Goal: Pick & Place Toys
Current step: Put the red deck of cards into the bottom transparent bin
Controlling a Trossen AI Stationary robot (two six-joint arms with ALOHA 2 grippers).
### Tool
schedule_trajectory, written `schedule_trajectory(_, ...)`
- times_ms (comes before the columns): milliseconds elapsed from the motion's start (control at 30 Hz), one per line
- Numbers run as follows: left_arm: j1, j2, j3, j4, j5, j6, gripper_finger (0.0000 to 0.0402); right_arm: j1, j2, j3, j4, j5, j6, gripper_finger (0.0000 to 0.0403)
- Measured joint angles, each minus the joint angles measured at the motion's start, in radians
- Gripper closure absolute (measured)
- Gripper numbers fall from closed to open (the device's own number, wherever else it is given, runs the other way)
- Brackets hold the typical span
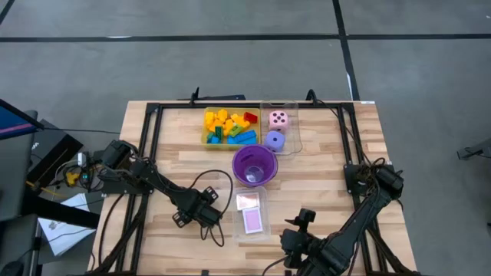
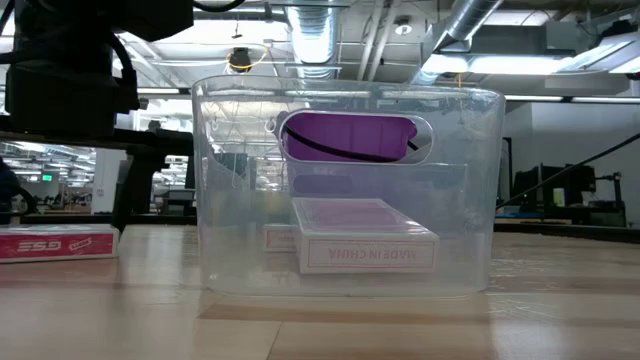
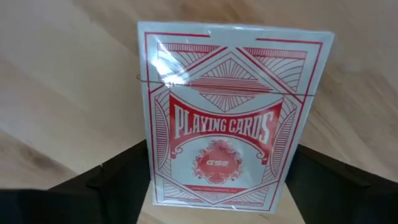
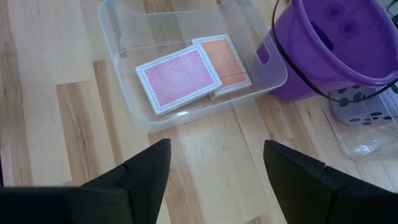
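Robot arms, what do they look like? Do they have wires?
Both arms are dark, nearly black, built from chunky jointed pieces. Thin black cables loop beside the left arm and trail near the right arm. Each ends in a hand with two flat, dark, wedge-shaped fingers: the left hand and the right hand. No markings show on them.

A clear tray (image 2: 345,190) on the wooden desk (image 2: 120,310) holds a pink card box (image 2: 365,240); a red card box (image 2: 58,242) lies far left.
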Motion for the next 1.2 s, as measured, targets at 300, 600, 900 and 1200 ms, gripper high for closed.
schedule_trajectory(300,0.0,-0.009,-0.004,-0.004,0.012,-0.218,0.0101,0.003,0.0,0.0,0.0,0.0,0.003,0.0152)
schedule_trajectory(600,-0.001,-0.19,-0.036,0.11,0.059,-0.408,0.01,0.003,0.0,0.0,0.002,0.0,-0.009,0.0152)
schedule_trajectory(900,-0.001,-0.417,-0.131,0.423,0.174,-0.498,0.0093,0.001,0.0,0.0,0.273,0.021,-0.342,0.0152)
schedule_trajectory(1200,-0.001,-0.436,-0.162,0.554,0.266,-0.542,0.0091,-0.047,0.0,0.0,0.693,0.108,-0.918,0.0152)
